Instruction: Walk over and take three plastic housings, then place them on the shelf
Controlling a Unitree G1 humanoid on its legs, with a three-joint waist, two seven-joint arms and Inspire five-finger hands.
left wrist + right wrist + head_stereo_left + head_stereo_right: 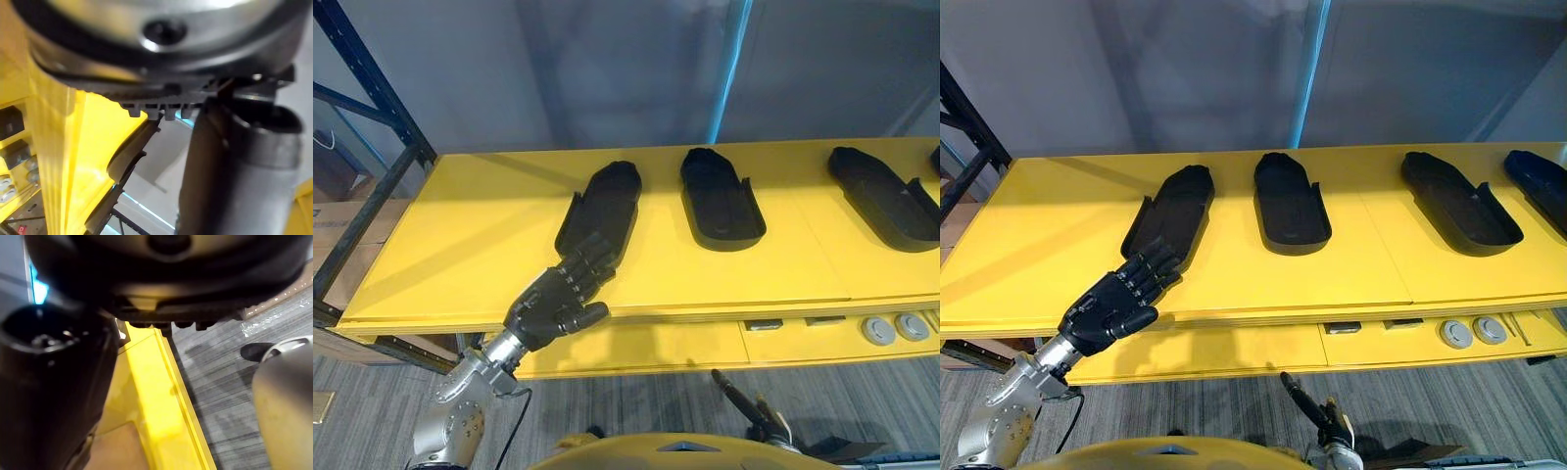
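Several black plastic housings lie open side up on the yellow table (460,255). The leftmost housing (604,211) points toward me, with a second housing (720,201) and a third (886,196) to its right. My left hand (558,299) reaches over the table's front edge, and its relaxed fingers (592,257) hover above the near end of the leftmost housing without closing on it. The left wrist view shows that housing's dark rim (129,156) past the hand. My right hand (1310,403) hangs low, below the table's front edge.
A dark blue rack post (362,127) stands at the table's left end with cardboard boxes (342,235) behind it. Round grey parts (878,330) sit on a lower yellow tier at the front right. A fourth housing (1538,181) lies at the far right.
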